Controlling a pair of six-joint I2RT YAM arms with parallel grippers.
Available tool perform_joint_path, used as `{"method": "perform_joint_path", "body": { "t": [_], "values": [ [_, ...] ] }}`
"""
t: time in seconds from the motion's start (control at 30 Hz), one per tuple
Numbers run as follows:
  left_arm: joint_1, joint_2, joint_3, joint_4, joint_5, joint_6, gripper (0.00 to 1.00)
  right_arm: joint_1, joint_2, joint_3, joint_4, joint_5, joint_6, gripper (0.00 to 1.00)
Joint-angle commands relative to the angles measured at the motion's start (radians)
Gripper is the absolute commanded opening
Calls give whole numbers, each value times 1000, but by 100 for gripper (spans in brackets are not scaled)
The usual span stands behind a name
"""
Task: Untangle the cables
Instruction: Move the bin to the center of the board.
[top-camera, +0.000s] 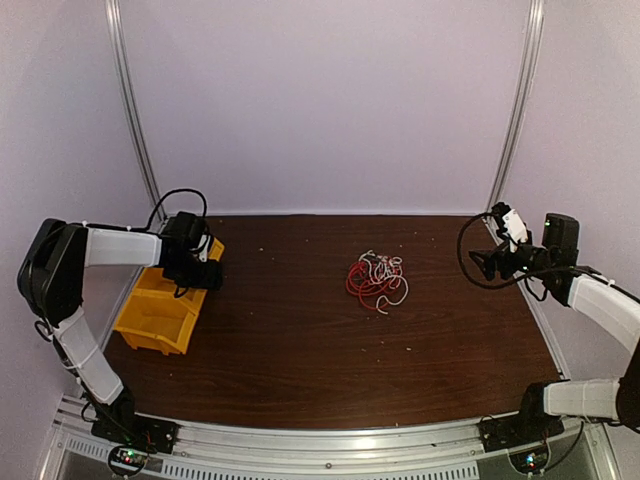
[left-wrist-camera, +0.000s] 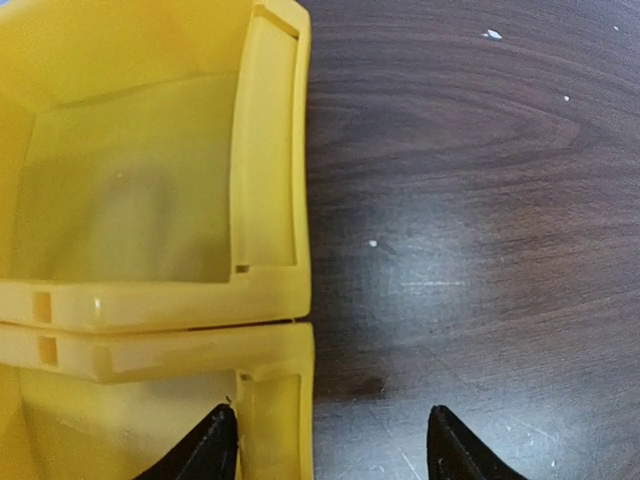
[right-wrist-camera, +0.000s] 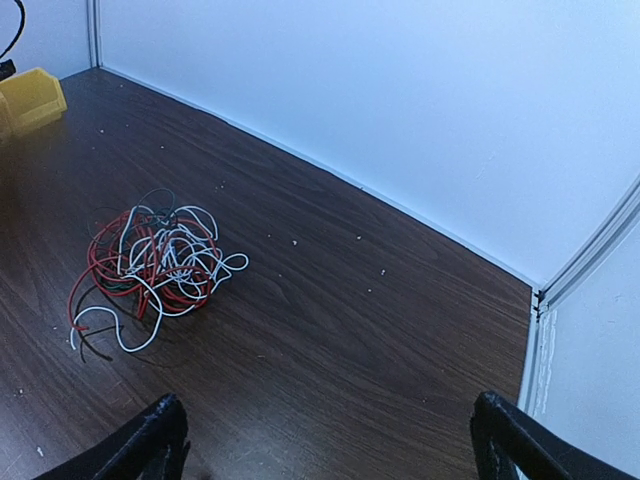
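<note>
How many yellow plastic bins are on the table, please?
2, touching side by side at the left edge of the dark wooden table: first yellow plastic bin, upper in the left wrist view; second yellow plastic bin below it.

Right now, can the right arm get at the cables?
Probably yes: the right claw is open and faces the cables, and nothing lies between them. Whether the arm stretches that far is uncertain.

A dark brown bench (top-camera: 300, 340) with fine wood grain and scattered pale specks. Near its centre lies a tangle of cables (top-camera: 376, 280), mostly red and white strands with a few black ones. At nine o'clock sit two plain, bright yellow bins (top-camera: 158, 312). The walls (top-camera: 330, 100) are pale lilac-white. The arms (top-camera: 118, 246) are white with black joints.
</note>
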Motion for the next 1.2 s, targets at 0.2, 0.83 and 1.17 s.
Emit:
{"method": "perform_joint_path", "body": {
  "t": [0.2,0.83,1.17],
  "values": [
    [-103,29,-21,107,160,86,57,2,-19,3,-10,-25,-14,99],
    [-354,31,-43,148,251,285,32,1,-29,-1,-13,-21,-15,99],
    [-385,15,-65,139,271,387,24,2,-31,-2,-12,-19,-16,99]
  ]
}}
